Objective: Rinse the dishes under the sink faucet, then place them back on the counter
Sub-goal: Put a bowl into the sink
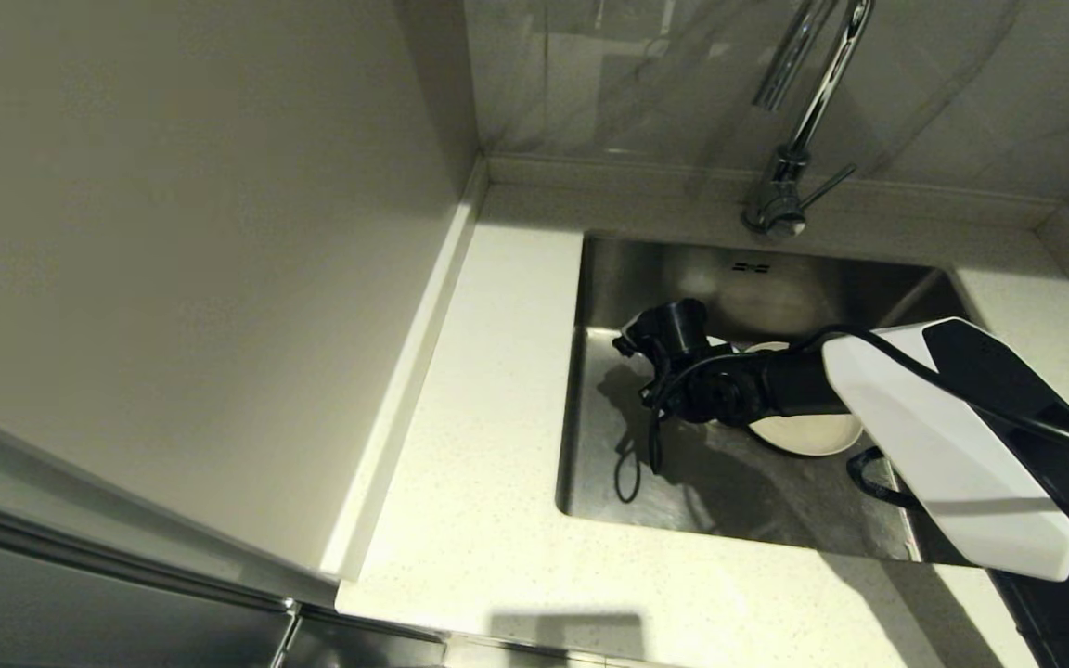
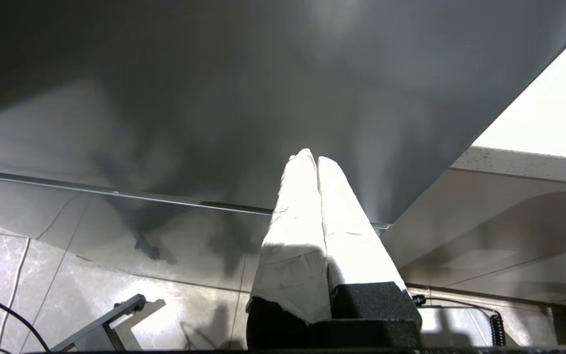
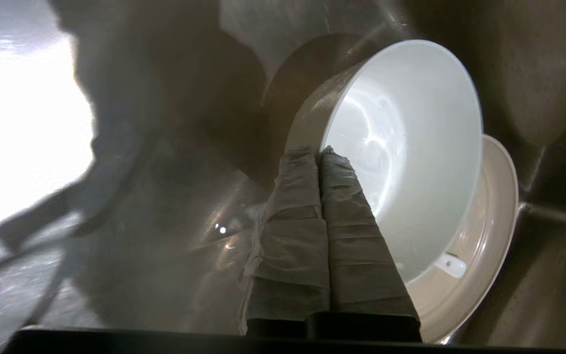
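Observation:
My right gripper (image 3: 318, 151) is down inside the sink (image 1: 646, 278), shut on the rim of the small white bowl (image 3: 410, 147), with one finger outside the wall and one inside. The bowl is tipped towards the wrist camera and overlaps the cream plate (image 3: 489, 255) behind it. A small white piece (image 3: 451, 265) lies on the plate by the bowl's rim. In the head view the plate (image 1: 808, 433) shows on the sink floor under my right forearm, and the fingers and bowl are hidden by the wrist. The sink faucet (image 1: 799, 139) stands at the back of the basin.
The counter (image 1: 479, 464) runs along the sink's left and front, bounded by a beige wall panel (image 1: 173, 232) on the left. My left gripper (image 2: 312, 158) is parked low beside the cabinet front, over the tiled floor, shut and holding nothing.

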